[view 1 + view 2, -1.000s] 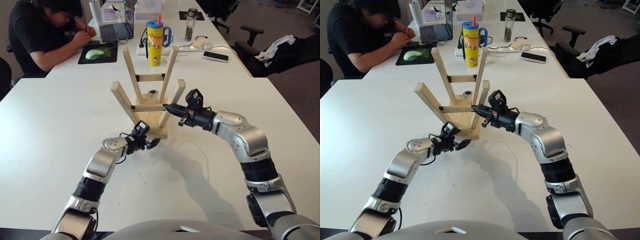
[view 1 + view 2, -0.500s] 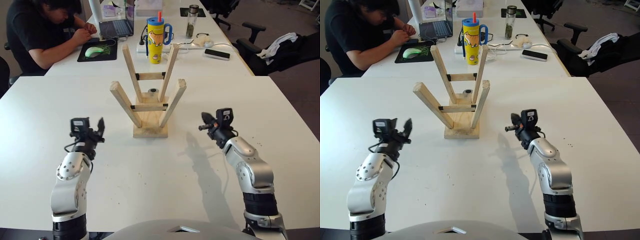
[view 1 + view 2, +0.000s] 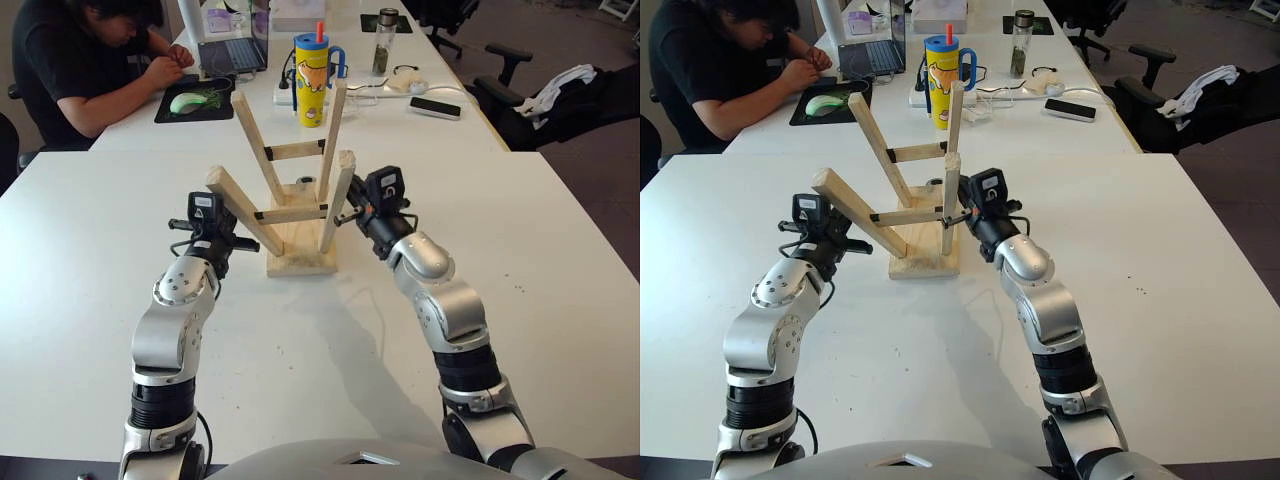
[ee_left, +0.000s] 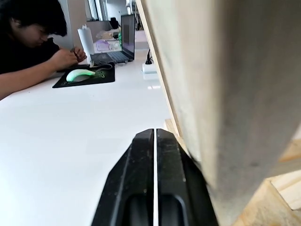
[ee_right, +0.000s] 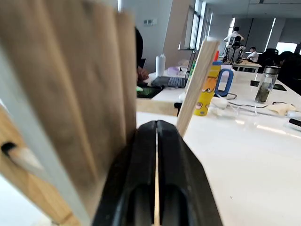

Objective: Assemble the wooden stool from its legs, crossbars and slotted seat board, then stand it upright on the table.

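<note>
The wooden stool (image 3: 290, 213) is seen upside down between the two grippers, its seat board (image 3: 300, 262) set on the white table (image 3: 330, 340) and its legs pointing up, joined by crossbars. The left gripper (image 3: 232, 241) is held with its fingers pressed together just beside the near left leg (image 3: 243, 210), while the right gripper (image 3: 351, 216) is likewise closed, only a thin seam being left between its fingers, and is set against the near right leg (image 3: 338, 200). Well beyond both grippers a yellow cup (image 3: 311, 82) printed with a cartoon figure is found, and any lettering on it cannot be made out
</note>
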